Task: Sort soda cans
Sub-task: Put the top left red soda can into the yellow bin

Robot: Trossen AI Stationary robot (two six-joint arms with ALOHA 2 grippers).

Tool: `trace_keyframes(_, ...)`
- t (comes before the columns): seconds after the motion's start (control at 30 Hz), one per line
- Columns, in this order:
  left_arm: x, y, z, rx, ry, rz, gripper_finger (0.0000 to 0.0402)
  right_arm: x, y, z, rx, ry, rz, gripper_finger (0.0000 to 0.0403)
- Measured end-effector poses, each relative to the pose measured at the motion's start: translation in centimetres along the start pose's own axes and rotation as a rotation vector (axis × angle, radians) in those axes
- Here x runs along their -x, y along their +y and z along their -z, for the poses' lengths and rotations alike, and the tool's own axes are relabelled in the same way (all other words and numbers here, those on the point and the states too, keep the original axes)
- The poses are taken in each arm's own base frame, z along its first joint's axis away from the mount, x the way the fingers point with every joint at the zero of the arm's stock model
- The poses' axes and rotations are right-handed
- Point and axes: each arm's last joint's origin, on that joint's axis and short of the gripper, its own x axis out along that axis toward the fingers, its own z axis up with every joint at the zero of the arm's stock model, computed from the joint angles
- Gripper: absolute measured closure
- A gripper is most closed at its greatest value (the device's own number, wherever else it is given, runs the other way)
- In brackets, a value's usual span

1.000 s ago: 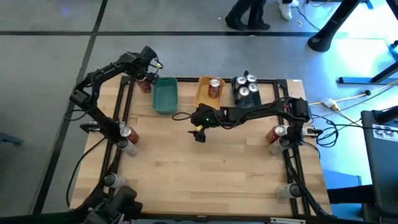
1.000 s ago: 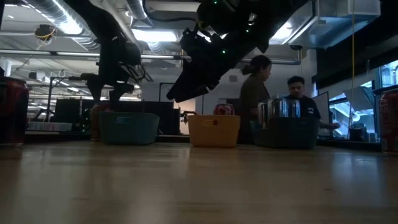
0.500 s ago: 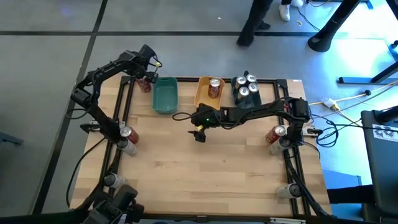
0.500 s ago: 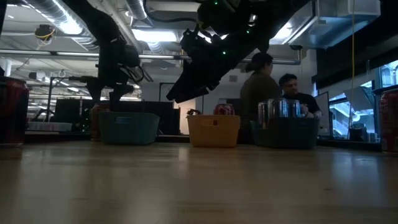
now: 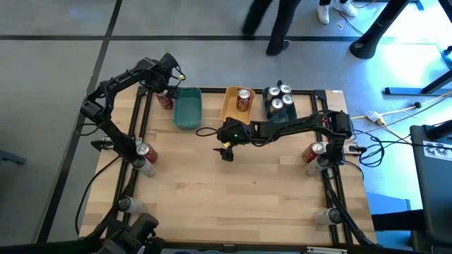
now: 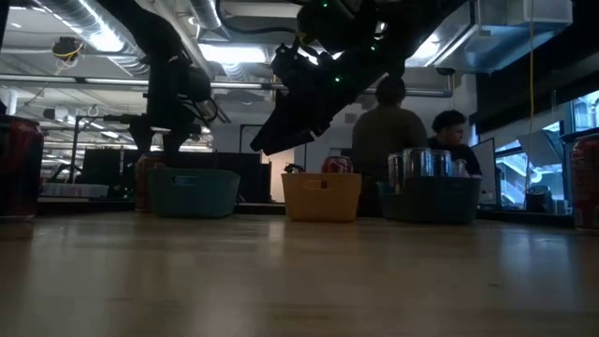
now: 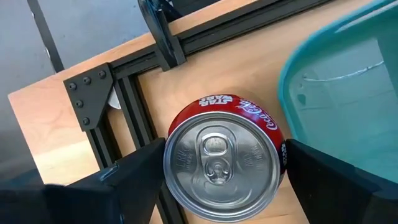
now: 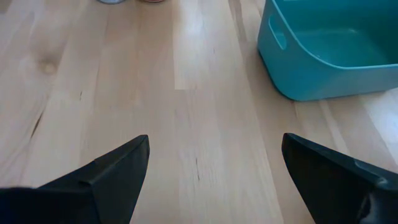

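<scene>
Almost nothing changed over the last second. left gripper (image 7: 221,186) stayed over the red can (image 7: 222,160) at about 11 o'clock on the table (image 5: 233,204), just beside the teal bin (image 5: 187,109); the can may have edged slightly toward the back rail. Left wrist view showed the jaws spread, one finger either side of the can, with both against the can wall, so clamped; can stood upright on the wood

right gripper (image 5: 226,150) held near table centre, a bit toward 12, fingers wide apart over bare wood, nothing between them. No motion there either

Bins at 12 o'clock: teal bin looked empty, yellow bin (image 5: 232,111) had one red can (image 5: 244,99), grey bin (image 5: 277,113) held several silver-topped cans (image 5: 280,97). Loose cans remained at 9 o'clock (image 5: 144,152) and 3 o'clock (image 5: 313,152), plus one each near 7 and 5

Only real change was a person (image 5: 272,25) walking past behind the table

My read: left arm had already closed on the can; sort was partway with several cans unsorted
</scene>
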Motion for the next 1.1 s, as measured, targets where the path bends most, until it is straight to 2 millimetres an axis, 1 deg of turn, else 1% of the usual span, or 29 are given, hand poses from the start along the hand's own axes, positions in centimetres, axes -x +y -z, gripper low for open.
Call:
trace_keyframes(0.83,-0.42,0.09,-0.18,-0.028,-0.025,0.0,0.0097,0.0,0.0,-0.04,0.0,-0.004,0.001,0.004)
trace_keyframes(1.0,-0.26,-0.05,-0.12,-0.074,-0.031,0.0,0.013,0.0,0.0,-0.02,-0.001,-0.002,0.0,0.004)
trace_keyframes(1.1,0.36,-0.1,0.14,-0.097,-0.052,0.003,0.0131,0.0,0.0,0.06,-0.001,0.006,0.0,0.004)
